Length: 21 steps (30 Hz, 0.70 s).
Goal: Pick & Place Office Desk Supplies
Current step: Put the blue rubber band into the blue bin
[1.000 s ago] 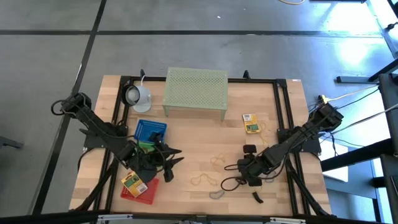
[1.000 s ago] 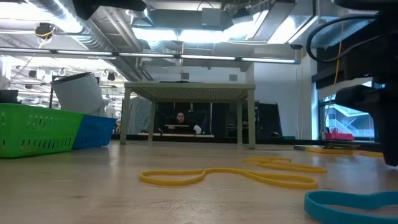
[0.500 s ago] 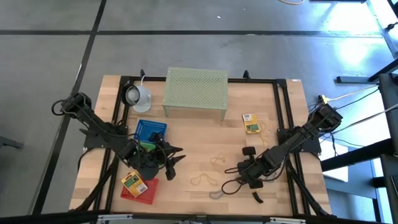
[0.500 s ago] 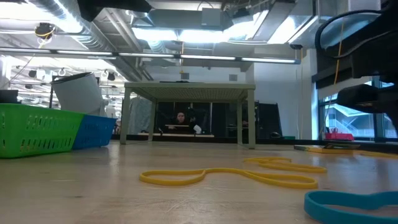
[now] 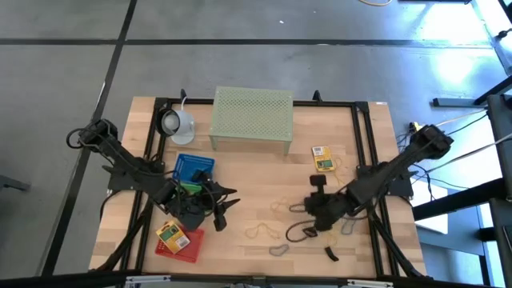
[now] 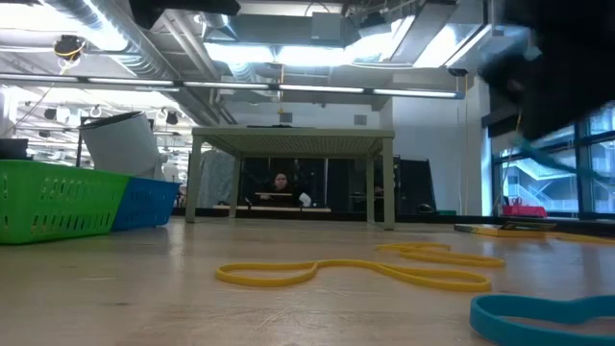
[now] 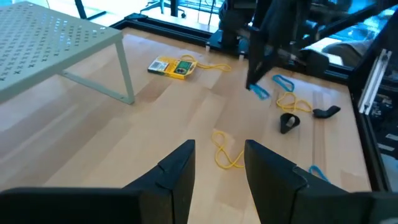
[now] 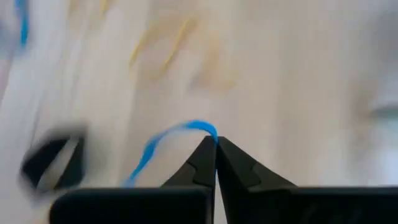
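Note:
My right gripper [image 8: 216, 148] is shut on a thin blue loop [image 8: 163, 144] above the table's near right part; it also shows in the left wrist view [image 7: 251, 83] and the high view [image 5: 315, 205]. My left gripper [image 7: 217, 163] hangs open, holding nothing, over the near left part [image 5: 221, 205]. Yellow loops [image 5: 279, 206] [image 6: 356, 272] lie flat mid-table. Another blue loop [image 6: 548, 312] lies near the front. Black clips [image 7: 287, 122] [image 5: 330, 254] rest on the wood. One yellow box [image 5: 322, 158] lies at the right, another [image 5: 170, 234] in the red basket. My right gripper pinches the blue loop at one bend of the band [image 8: 210, 130], between the very tips of its two shut fingers. The fingers slant steeply down from the table's right side. The loop [image 7: 259, 92] hangs slack below the fingertips.
A pale green mesh stand [image 5: 252, 118] and a white lamp-like object [image 5: 176, 124] stand at the back. Blue [image 5: 194, 166], green [image 6: 58, 197] and red [image 5: 186, 250] baskets sit by the left arm. A black cable loop [image 5: 299, 234] lies near the right gripper. Bare wood lies in the middle.
My right gripper has risen from the table and tipped its wrist; in the low view its dark shape on the right has gone up and blurred. My left arm has kept still.

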{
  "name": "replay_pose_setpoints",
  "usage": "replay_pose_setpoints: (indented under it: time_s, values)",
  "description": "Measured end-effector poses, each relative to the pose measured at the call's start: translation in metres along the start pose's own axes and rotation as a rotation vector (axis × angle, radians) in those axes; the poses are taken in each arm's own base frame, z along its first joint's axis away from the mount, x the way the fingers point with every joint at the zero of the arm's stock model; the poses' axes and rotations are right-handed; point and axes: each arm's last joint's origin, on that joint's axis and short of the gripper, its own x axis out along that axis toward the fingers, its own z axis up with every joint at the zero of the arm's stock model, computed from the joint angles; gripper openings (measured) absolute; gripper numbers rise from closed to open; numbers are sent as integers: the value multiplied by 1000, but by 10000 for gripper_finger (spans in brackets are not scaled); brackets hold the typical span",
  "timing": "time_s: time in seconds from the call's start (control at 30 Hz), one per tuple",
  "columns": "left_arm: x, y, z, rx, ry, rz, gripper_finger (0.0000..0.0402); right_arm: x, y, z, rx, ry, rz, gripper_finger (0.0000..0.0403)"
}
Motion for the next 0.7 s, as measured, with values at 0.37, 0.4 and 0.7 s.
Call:
replay_pose_setpoints:
  time_s: [0.37,0.4,0.7]
  values:
    - [28,8,0,82,13,57,150,-43,-26,50,-8,-536,11,11]
    - [31,7,0,96,14,35,155,-45,-28,54,-13,-573,24,11]
    - [48,-18,1,191,-85,-190,195,-45,-49,71,-7,-706,-39,13]
